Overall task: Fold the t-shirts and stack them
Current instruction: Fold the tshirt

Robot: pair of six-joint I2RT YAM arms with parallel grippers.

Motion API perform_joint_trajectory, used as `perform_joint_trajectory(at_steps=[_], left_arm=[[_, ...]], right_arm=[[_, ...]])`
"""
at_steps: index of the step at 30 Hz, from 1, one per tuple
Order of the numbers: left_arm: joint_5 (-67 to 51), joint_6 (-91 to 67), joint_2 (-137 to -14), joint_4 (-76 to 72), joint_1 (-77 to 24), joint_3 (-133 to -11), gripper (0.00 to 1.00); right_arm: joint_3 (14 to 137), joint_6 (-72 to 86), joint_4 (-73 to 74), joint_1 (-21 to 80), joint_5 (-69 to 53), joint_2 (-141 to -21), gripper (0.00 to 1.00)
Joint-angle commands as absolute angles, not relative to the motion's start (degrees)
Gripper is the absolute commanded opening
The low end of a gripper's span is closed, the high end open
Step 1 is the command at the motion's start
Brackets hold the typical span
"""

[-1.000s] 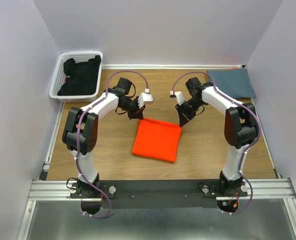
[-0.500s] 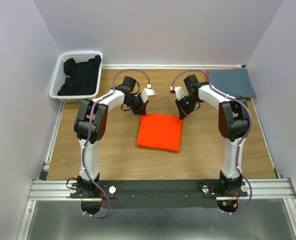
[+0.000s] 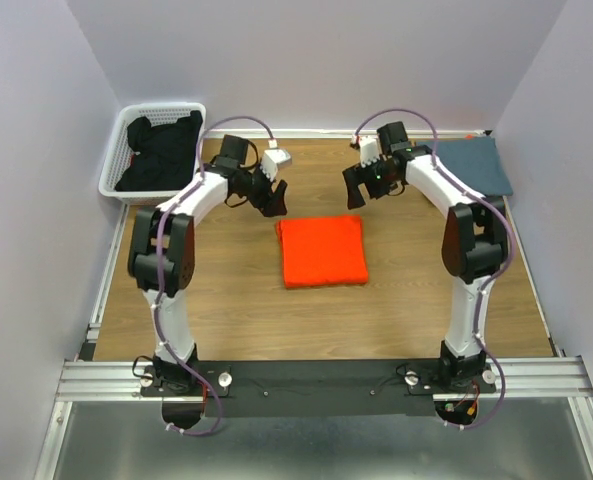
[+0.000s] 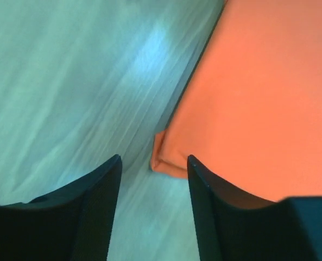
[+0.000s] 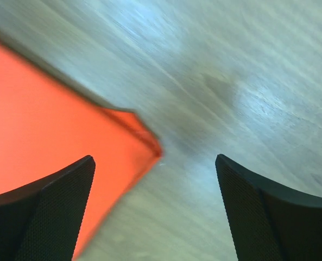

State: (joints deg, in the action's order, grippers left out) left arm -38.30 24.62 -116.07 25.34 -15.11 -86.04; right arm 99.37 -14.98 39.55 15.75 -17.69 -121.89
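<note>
The bright orange t-shirt [image 3: 322,251] lies folded into a flat square in the middle of the table. Its far left corner [image 4: 163,160] shows between my left fingers, and its far right corner [image 5: 150,142] shows below the right ones. My left gripper [image 3: 275,198] hovers open just beyond the far left corner, holding nothing. My right gripper [image 3: 354,190] hovers open and empty beyond the far right corner. In the wrist views the left gripper [image 4: 153,159] and right gripper [image 5: 155,158] both stand above bare wood. The slate blue-grey t-shirt [image 3: 466,165] lies folded at the far right.
A white basket [image 3: 115,166] with dark clothes in it stands at the far left corner. The wooden table [image 3: 226,290] is closed in by pale walls on three sides. A metal rail [image 3: 316,378] carrying the arm bases runs along the near edge.
Both grippers went from shut on the orange shirt's far corners to open, then drew back toward the far wall. The shirt was dragged farther from the bases and now lies flat.
</note>
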Motion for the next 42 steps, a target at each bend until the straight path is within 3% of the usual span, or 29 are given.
perform_joint_trajectory(at_steps=[1,5,8,10,18,23,28,35,42], left_arm=[[-47.43,15.93,-105.66,20.39,-14.94,-84.74,0.93],[-58.26,-4.26,-102.75,6.19,-15.73,-73.68,0.94],[-57.48,-20.09,-101.87,-12.68,-17.05,-64.97,0.94],[-58.09,-25.72,-104.31,-16.33,-17.40,-62.85,0.94],[-56.52,-25.06,-119.07,-12.15,-15.57,-68.28,0.95],[-55.19,-21.36,-126.03,-7.13,-12.57,-74.86,0.95],[-58.27,-21.09,-117.28,-6.94,-12.48,-75.07,0.95],[-62.22,-27.48,-105.31,-10.62,-16.16,-64.89,0.95],[-65.39,-48.94,-109.24,-36.09,-20.04,-54.23,0.95]], right_arm=[[100.73,-8.19,38.15,15.38,-28.51,-112.08,1.00],[96.78,-0.28,38.06,15.47,-44.06,-111.53,1.00],[93.44,5.25,37.01,15.56,-52.19,-114.24,1.00],[93.08,6.58,36.56,15.56,-55.01,-116.35,1.00],[92.90,5.37,34.90,14.15,-52.13,-127.95,1.00],[98.87,4.40,34.45,10.03,-48.88,-133.50,1.00],[101.61,7.55,34.37,9.58,-53.77,-129.74,1.00],[89.05,20.27,28.85,11.59,-60.64,-116.29,1.00],[75.32,30.76,17.49,12.83,-65.56,-117.41,1.00]])
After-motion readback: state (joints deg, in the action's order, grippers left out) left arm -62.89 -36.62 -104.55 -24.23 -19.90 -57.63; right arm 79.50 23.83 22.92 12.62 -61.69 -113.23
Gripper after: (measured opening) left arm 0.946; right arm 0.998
